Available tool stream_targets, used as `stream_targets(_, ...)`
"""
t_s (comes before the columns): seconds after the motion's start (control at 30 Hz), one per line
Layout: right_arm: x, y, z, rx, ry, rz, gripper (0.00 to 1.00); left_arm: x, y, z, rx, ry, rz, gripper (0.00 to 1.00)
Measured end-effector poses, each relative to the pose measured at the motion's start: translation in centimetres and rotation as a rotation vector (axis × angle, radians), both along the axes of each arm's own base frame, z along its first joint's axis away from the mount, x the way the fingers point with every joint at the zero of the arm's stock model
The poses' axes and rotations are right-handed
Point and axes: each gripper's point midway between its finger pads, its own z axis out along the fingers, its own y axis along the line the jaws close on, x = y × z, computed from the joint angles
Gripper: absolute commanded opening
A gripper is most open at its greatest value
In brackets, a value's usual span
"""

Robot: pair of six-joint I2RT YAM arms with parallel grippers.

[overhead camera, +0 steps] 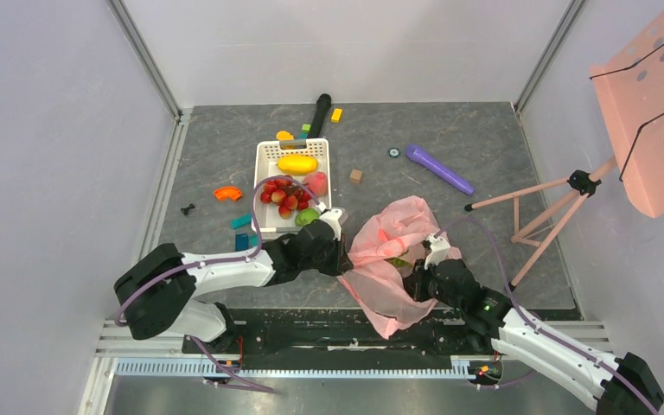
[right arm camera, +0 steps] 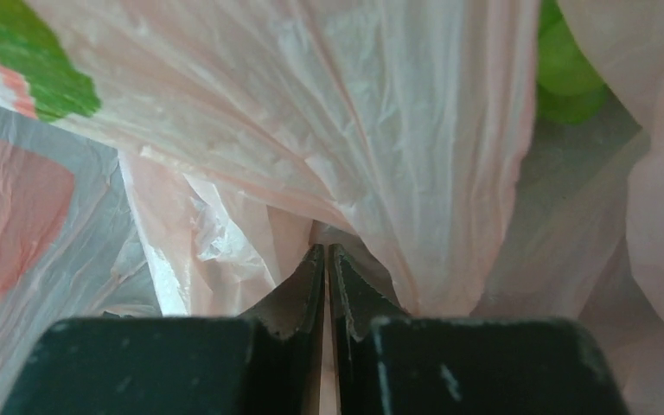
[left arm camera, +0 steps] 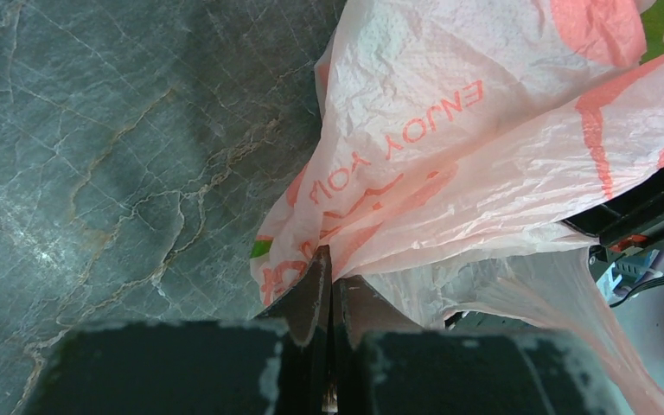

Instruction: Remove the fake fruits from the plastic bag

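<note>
The pink plastic bag [overhead camera: 391, 259] lies crumpled between my two arms at the table's near edge. My left gripper [overhead camera: 344, 256] is shut on the bag's left edge; in the left wrist view [left arm camera: 328, 259] film is pinched between the fingertips. My right gripper [overhead camera: 417, 281] is shut at the bag's right side; the right wrist view [right arm camera: 326, 252] shows the tips among the bag's folds. A green fruit [right arm camera: 566, 73] shows through the film inside the bag. Red berries [overhead camera: 284, 197], a yellow fruit [overhead camera: 297, 164], a pink fruit [overhead camera: 316, 183] and a green apple [overhead camera: 307, 216] lie in the white basket [overhead camera: 267, 157].
A purple cylinder [overhead camera: 438, 169] lies right of the basket. Small coloured blocks [overhead camera: 227, 193] and a black cylinder [overhead camera: 319, 112] are scattered round the basket. A pink music stand [overhead camera: 571, 186] rises at the right. A small brown cube [overhead camera: 356, 175] sits by the basket.
</note>
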Motion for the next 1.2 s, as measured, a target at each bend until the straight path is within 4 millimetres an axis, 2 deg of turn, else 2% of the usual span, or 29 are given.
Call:
stream_targets(0.17,0.3,-0.2,-0.2,0.018,0.021,-0.062,0.16,0.0,0.0,-0.2,0.0,0.0,0.0,0.02)
stream_targets(0.3,1.0,-0.5,0.5,0.028,-0.002,-0.102,0.32,0.0,0.0,-0.2,-0.003,-0.002,-0.001,0.02)
stream_targets(0.4,1.5,-0.8,2.0,0.042,-0.04,-0.13,0.4,0.1,-0.1,-0.2,-0.008,-0.005,-0.001,0.02)
stream_targets(0.47,2.1,-0.9,3.8,0.069,-0.078,-0.153,0.47,0.0,-0.2,-0.1,-0.011,-0.007,-0.003,0.02)
stream_targets(0.53,2.7,-1.0,5.9,0.098,-0.116,-0.183,0.49,-0.1,-0.3,-0.1,-0.012,-0.007,-0.008,0.02)
stream_targets(0.63,3.4,-1.2,7.8,0.108,-0.143,-0.218,0.49,-0.4,-0.5,-0.1,-0.012,-0.007,-0.019,0.02)
stream_targets(0.77,4.0,-2.2,7.7,0.028,-0.116,-0.275,0.5,-1.0,-0.8,-0.1,-0.013,-0.007,-0.039,0.02)
stream_targets(0.9,4.4,-3.2,7.0,-0.067,-0.089,-0.321,0.58,-1.5,-1.1,-0.1,-0.016,-0.005,-0.057,0.02)
stream_targets(0.97,4.7,-3.6,7.0,-0.09,-0.09,-0.34,0.56,-1.8,-1.2,0.0,-0.017,-0.005,-0.065,0.02)
stream_targets(1.1,5.1,-3.6,7.5,-0.108,-0.099,-0.346,0.35,-2.2,-1.4,0.0,-0.017,-0.004,-0.082,0.02)
stream_targets(1.2,5.2,-2.8,7.7,-0.097,-0.107,-0.307,0.29,-2.3,-1.5,0.0,-0.018,-0.004,-0.093,0.02)
